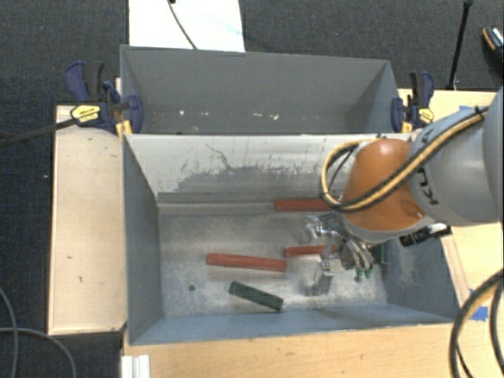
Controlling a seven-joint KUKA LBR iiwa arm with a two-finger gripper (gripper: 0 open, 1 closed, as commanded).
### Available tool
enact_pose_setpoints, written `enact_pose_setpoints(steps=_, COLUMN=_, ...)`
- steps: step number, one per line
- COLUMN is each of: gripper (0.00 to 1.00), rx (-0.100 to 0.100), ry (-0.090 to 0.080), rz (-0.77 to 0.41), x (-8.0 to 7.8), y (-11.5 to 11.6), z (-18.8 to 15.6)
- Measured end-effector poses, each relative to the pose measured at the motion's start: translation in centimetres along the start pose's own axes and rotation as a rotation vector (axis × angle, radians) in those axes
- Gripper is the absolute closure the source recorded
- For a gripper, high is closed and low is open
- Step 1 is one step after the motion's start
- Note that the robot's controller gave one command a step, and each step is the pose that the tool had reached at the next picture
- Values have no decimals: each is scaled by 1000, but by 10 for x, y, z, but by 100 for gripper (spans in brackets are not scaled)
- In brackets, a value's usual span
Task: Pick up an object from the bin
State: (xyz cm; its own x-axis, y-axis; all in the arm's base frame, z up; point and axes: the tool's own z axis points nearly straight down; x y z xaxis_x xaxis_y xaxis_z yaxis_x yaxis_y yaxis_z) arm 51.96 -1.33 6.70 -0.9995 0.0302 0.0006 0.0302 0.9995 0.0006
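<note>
1. My gripper (322,280) hangs low over the floor of the grey bin (142,235), toward its 3 o'clock side and beneath my orange wrist cover (378,191). I cannot tell whether it is open or closed.
2. The thing nearest to it is a short red-brown stick (302,251), slim and straight, lying flat on the floor just at 10 o'clock of my gripper.
3. Its long axis runs from 9 to 3 o'clock. Its 3 o'clock end goes in under my wrist parts and is hidden there.
4. A longer red-brown stick (246,263) lies flat at 9 o'clock of the short one, pointing roughly 9 to 3 and dipping slightly toward 4. Their near ends are close; I cannot tell if they touch.
5. A dark green block (256,296) lies near the front wall at 8 o'clock of my gripper, its long axis running 10 to 4.
6. A third red-brown stick (298,205) lies along the foot of the back wall at 11 o'clock, with its 3 o'clock end hidden behind my cover.
</note>
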Motion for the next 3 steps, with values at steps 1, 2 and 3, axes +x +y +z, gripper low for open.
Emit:
enact_pose_setpoints(steps=1, gripper=0, rx=0, ry=-1, rz=-1, x=0, y=0, z=0)
enact_pose_setpoints(steps=2, gripper=100, rx=0, ry=-1, rz=-1, x=0, y=0, z=-1)
enact_pose_setpoints(steps=3, gripper=100, rx=0, ry=-6, rz=-2, x=-1, y=0, z=-16)
